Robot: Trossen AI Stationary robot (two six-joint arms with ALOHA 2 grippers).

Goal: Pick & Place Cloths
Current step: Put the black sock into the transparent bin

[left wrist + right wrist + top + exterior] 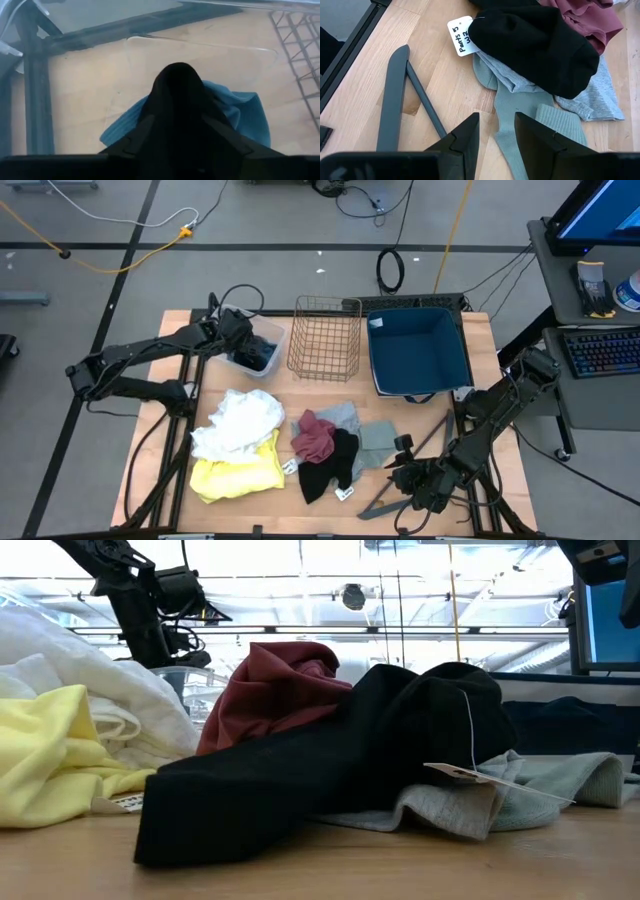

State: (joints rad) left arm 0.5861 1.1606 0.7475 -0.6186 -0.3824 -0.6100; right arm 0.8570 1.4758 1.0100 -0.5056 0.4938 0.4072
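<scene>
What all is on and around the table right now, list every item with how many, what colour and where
white cloth: one, white, front left of the table
yellow cloth: one, bright yellow, in front of the white one
maroon cloth: one, maroon, table middle
black cloths: two, black, one partly over the grey pieces, paper tag attached, the other inside the clear tub
grey cloths: at least two, light grey and grey-green, right of the maroon one
blue cloth: one, blue, inside the clear tub
clear tub: one, transparent, back left
wire basket: one, gold, back middle
blue bin: one, dark blue, back right
hanger: one, dark grey, front right
left gripper: over the clear tub
right gripper: open, by the hanger
</scene>
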